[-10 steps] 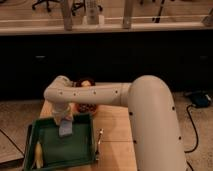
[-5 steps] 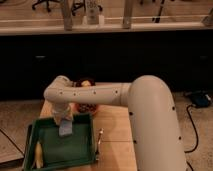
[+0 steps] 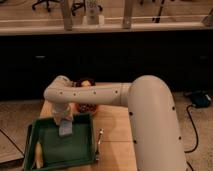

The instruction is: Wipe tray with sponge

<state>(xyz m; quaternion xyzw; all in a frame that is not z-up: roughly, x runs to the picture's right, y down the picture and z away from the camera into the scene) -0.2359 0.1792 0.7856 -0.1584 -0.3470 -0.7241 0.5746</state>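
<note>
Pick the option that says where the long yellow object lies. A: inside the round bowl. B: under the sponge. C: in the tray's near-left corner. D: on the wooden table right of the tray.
C: the long yellow object lies inside the tray by its near-left rim, apart from the sponge under the gripper near the far edge.

Layout: the tray (image 3: 82, 150) lies at the near left of the worktop (image 3: 117, 130), with the sponge (image 3: 65, 128) in its far half and a long object (image 3: 38, 155) along its left rim. The hand (image 3: 64, 118) is directly above the sponge, at the tray's far edge. Behind the tray sits a bowl (image 3: 86, 106); a small utensil (image 3: 99, 137) lies just right of the tray.
</note>
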